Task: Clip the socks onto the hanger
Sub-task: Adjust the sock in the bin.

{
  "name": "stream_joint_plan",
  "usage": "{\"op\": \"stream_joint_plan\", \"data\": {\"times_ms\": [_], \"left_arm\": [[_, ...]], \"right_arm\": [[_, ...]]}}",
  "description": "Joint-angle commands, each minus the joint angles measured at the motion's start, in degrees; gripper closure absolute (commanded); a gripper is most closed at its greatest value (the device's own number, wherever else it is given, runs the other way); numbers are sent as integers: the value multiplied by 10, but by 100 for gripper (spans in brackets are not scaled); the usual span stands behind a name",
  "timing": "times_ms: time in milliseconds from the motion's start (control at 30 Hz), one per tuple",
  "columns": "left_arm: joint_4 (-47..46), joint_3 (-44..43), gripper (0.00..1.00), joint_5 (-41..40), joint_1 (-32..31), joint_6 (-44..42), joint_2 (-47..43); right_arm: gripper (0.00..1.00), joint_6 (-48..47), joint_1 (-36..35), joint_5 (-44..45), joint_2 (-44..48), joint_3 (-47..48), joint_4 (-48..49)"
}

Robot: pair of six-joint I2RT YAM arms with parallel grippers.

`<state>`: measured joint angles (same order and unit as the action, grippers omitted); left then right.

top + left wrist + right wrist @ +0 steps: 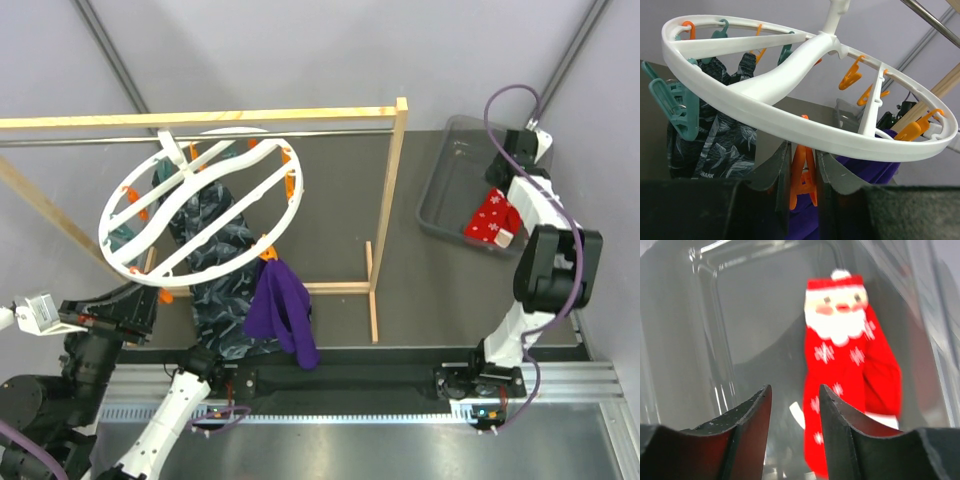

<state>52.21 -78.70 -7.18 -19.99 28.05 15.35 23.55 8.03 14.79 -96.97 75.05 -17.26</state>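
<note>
**Two pincers, two jobs: one pinches a clip, one hangs over the red sock**

Two socks matter here. The purple sock (283, 305) already hangs from the near rim of the white round hanger (790, 131). From the left pincer (802, 167) it shows just past the fingers and a little to the right. The left pincer is squeezed nearly all the way together on an orange clip (801, 186) that hangs under the hanger's rim. A dark leafy cloth (722, 145) hangs to the left of that pincer.

The red sock (845, 365) with the Santa face lies in the grey bin (440, 190). The right pincer (792, 405) points down into the bin. Its two fingers stand a small way apart, and the bin floor shows in the gap with the red sock's left edge. It has hold of nothing.

The next move likely turns on one thing. The red sock shows only partly in the gap. It lies ahead of the right pincer and off to the right. Its long side runs away from the pincer, with the Santa hat at the far end and the white end close by. The right finger (850, 440) covers a bit of the sock's near end in the wrist view, but the pictures do not show if they touch.

So the right pincer probably needs to slide right before it closes, or it may pinch air. The right arm is much nearer this sock. The left arm is well apart from it, busy at the hanger.
</note>
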Motion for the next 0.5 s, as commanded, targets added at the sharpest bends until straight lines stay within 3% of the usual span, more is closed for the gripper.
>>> {"op": "stream_joint_plan", "data": {"times_ms": [0,233,467], "left_arm": [[-5,9,100,1,-1,10,-9],[1,20,100,-13,-1,2,-17],[0,29,100,-16,-1,0,-11]], "right_arm": [[57,4,8,-4,-64,87,12],[53,10,10,18,-192,140,-15],[53,11,11,55,-240,132,-9]]}}
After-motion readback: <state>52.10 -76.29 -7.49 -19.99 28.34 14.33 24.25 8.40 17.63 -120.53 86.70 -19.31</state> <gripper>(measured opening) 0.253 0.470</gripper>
